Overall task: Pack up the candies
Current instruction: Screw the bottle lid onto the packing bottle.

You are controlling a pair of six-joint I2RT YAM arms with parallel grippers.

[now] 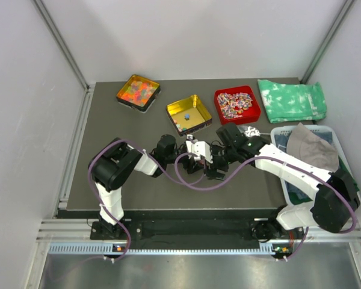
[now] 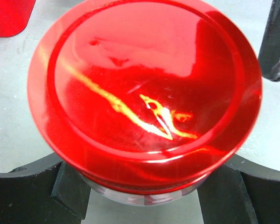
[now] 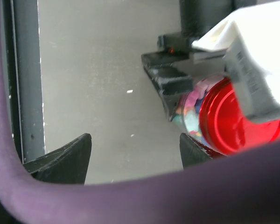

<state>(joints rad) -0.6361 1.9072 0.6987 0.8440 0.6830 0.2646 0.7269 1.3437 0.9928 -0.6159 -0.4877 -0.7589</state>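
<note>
Grey table (image 1: 108, 174): your left gripper (image 2: 142, 191) clamps the red-lidded jar (image 2: 144, 93), candies (image 3: 191, 105) inside; your right gripper (image 3: 134, 144) is spread and empty, jar just outside its jaws, lid towards it

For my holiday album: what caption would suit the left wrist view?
Shiny red lid filling the frame, black jaws on either side of the jar beneath.

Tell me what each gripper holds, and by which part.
The left gripper clasps the jar of candies by its body, just under the red lid. The right gripper is open and holds nothing.
</note>
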